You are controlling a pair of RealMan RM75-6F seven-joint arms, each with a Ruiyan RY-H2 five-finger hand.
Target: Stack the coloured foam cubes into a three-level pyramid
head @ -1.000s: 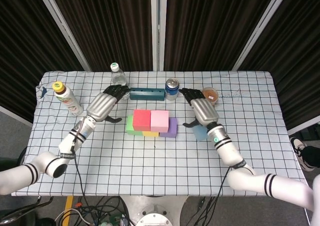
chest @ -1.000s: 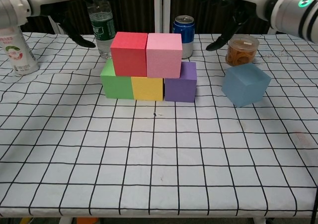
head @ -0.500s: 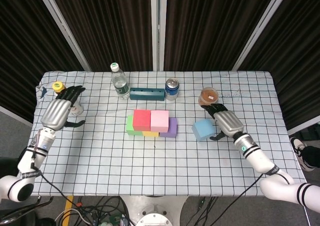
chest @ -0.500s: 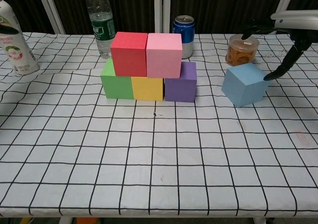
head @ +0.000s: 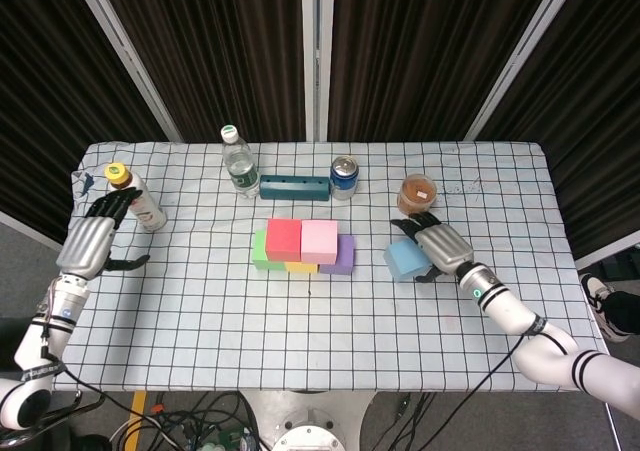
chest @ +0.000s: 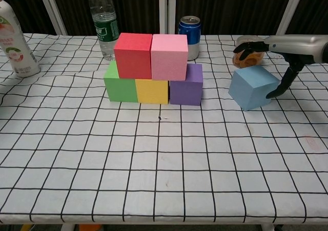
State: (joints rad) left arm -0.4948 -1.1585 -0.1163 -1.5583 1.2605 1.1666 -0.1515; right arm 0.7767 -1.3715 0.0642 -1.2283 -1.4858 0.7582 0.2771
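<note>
Head view shows the right hand (head: 439, 246) spread open over the blue cube (head: 405, 260), perhaps touching it, right of the stacked cubes (head: 303, 246). Far left, the left hand (head: 88, 243) hangs open near a bottle (head: 135, 197).

Matt foam cubes (chest: 152, 69), checked cloth (chest: 154, 159)

Right hand (head: 441, 247) rests against the blue cube (head: 404, 260), just right of the two-level block stack (head: 303, 246) on the checked tabletop (head: 300, 321).
</note>
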